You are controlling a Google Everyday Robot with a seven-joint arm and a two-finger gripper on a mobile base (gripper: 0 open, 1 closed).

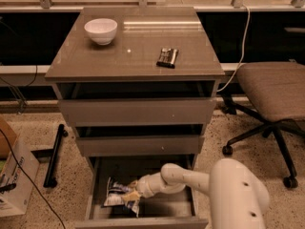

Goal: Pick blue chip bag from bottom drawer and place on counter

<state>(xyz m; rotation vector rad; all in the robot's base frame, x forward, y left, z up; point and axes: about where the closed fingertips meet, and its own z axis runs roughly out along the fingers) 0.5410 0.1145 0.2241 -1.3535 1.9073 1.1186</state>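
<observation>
Camera view: gripper (135, 194) at blue chip bag (115, 197) inside bottom drawer (164, 208).

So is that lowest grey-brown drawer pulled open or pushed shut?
Open. The grey-brown bottom drawer sticks out, showing a crinkled blue chip bag inside, with the robot's gripper down at the bag.

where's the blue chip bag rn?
Camera view: the blue chip bag hangs from the gripper in the open bottom drawer, in its left half, with the gripper at the bag's right edge.
</observation>
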